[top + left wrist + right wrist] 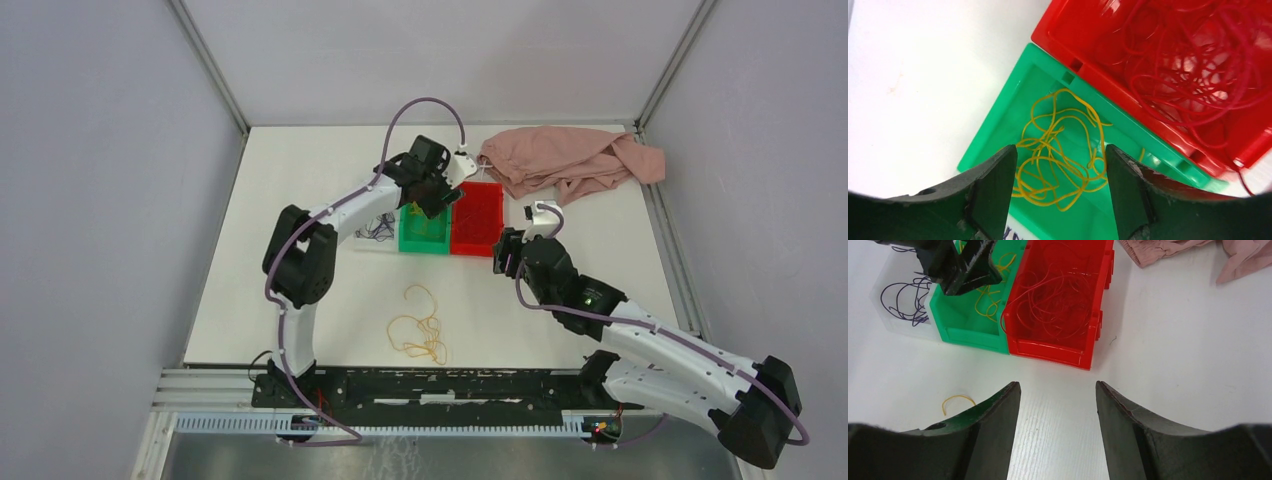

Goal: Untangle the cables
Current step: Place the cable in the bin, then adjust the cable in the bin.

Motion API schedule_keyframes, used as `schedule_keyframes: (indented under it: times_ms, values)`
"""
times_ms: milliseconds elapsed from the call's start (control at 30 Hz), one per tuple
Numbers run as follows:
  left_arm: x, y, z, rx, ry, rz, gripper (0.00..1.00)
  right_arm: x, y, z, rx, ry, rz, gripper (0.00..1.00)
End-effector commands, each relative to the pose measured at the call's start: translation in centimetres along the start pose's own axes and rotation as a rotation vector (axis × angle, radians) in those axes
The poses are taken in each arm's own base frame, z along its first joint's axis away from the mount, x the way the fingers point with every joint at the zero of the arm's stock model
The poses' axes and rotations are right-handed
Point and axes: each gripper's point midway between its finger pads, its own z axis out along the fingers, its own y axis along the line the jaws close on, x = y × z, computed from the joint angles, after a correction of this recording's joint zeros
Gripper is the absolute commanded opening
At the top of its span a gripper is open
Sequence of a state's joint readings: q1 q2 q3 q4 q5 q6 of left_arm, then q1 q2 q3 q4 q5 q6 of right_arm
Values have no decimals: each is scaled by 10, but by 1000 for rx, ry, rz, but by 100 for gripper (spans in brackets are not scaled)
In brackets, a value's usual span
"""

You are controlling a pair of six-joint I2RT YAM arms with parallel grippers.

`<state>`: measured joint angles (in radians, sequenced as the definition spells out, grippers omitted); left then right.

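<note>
Nearest the arm bases, loose yellow cables (420, 328) lie on the table (300, 320). Past them the right gripper (1057, 387) hovers before the red bin (1048, 347), jaws wide apart and empty. Red cables (1053, 300) fill that bin. Touching its left side, the green bin (973, 335) holds a yellow tangle (1053, 175); the left gripper (1059, 147) hangs above it, jaws apart, gripping nothing. Purple cables (903, 297) lie in a clear tray (883, 315) beside it. Farthest back lies a pink cloth (570, 160).

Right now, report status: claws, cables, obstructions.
Left claw open over green bin, yellow cables inside. Right claw open, empty, facing red bin. Loose yellow cables on table. Pink cloth behind bins, out of the way.
</note>
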<state>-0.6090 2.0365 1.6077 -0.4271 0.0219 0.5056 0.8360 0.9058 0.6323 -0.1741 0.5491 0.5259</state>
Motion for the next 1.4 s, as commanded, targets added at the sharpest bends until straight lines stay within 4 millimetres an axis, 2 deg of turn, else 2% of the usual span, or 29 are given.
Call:
schedule_keyframes:
  times_ms: [0,133,233,367,467,567,733,967,1100,1267,1367]
  values:
    - [-59,8,-62,48,-151,16,74,-31,14,-2,-42,-62,42,63]
    - [-67,-3,-92,149,-144,12,88,-33,15,-4,-44,-59,43,63]
    - [-70,2,-108,155,-161,13,90,-35,13,-5,-43,-59,40,63]
    - [-61,38,-118,75,-156,-59,90,-35,13,-5,-42,-57,37,63]
    - [-39,69,-119,23,-132,-122,87,-35,13,-5,-43,-53,35,63]
    - [-12,89,-116,-30,-100,-102,76,-35,15,-4,-47,-49,35,63]
    - [23,97,-102,-42,-2,32,61,-33,17,-2,-56,-41,35,62]
    - [20,108,-86,-72,-30,126,59,-27,19,1,-66,-30,47,60]
    - [22,99,-76,-9,-32,141,58,-28,18,1,-62,-32,44,60]
    - [34,83,-68,88,2,199,57,-30,13,0,-51,-40,41,59]
    - [33,87,-65,72,2,223,52,-32,12,0,-50,-43,46,59]
